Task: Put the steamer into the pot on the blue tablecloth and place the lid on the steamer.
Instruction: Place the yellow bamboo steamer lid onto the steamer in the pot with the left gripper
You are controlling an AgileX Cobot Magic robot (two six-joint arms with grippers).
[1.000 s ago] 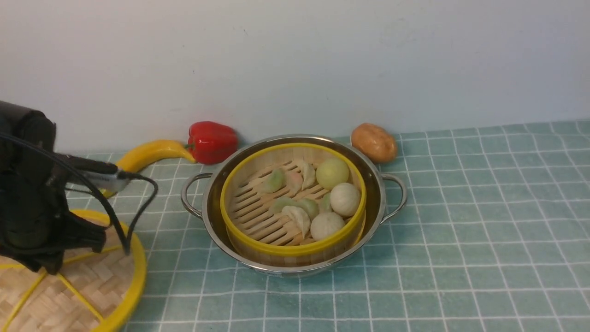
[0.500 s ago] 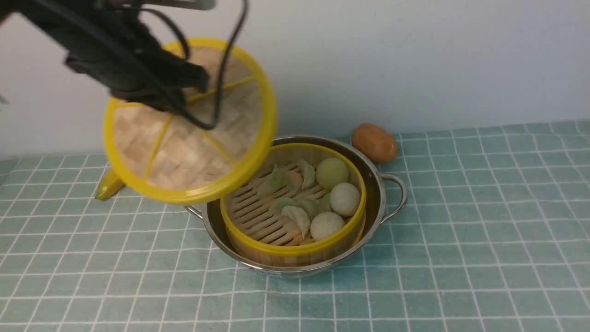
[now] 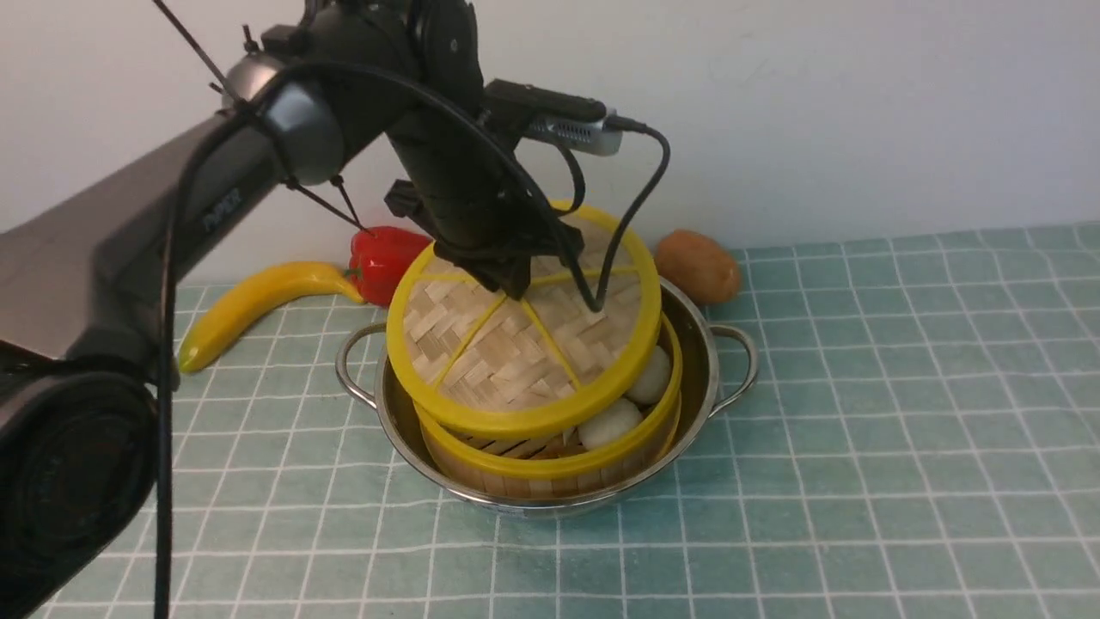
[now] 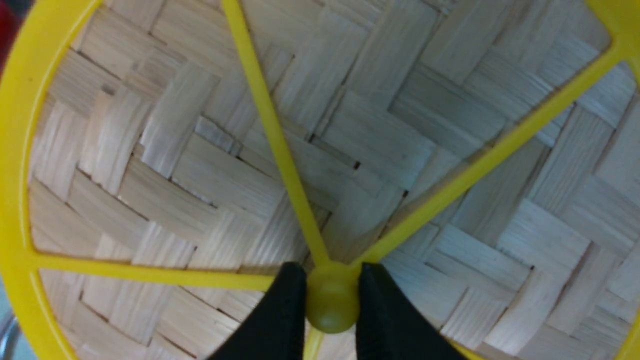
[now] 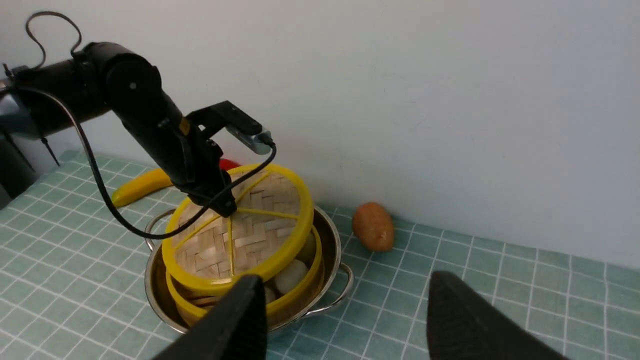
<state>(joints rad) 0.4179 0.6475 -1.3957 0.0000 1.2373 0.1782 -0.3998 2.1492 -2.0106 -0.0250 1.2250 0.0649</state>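
The robot's black left gripper (image 4: 332, 300) pinches the small rounded yellow knob (image 4: 332, 302) of the flat round lid (image 3: 524, 344), woven from broad pale bamboo strips in zigzags, with thin yellow spokes and a smooth yellow rim. The lid is tilted over the round bamboo steamer (image 3: 541, 477), leaving part of its slatted floor and smooth, round whitish buns (image 3: 609, 422) visible. The yellow-rimmed steamer sits inside the wide, shiny stainless-steel pot (image 3: 706, 378) with loop handles, on the teal-blue cloth (image 3: 859, 430) gridded in white. The right gripper (image 5: 345, 305) stands open, its dark fingers well apart and holding nothing.
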